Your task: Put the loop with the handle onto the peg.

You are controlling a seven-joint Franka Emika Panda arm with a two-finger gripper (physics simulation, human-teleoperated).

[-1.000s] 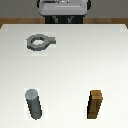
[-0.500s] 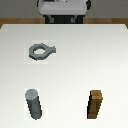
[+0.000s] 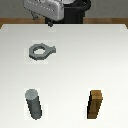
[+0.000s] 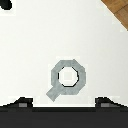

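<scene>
The loop with the handle [image 3: 41, 51] is a flat grey ring lying on the white table, its stubby tab pointing to the exterior view's right. It also shows in the wrist view [image 4: 67, 77], between and beyond the two fingertips. The peg [image 3: 34, 104], an upright grey cylinder, stands at the front on the exterior view's left, apart from the ring. My gripper [image 3: 50, 21] hangs above the table's far edge, behind the ring. In the wrist view the gripper [image 4: 64, 102] is open and empty, with its jaws wide apart.
A brown wooden square block [image 3: 95, 104] stands upright at the front, on the exterior view's right, level with the peg. The table [image 3: 100, 55] is plain white. A wooden floor corner [image 4: 117, 12] shows in the wrist view.
In the exterior view the ring sits slightly nearer the peg than one second ago, with little shift in the last half second. The peg and block have not moved.
</scene>
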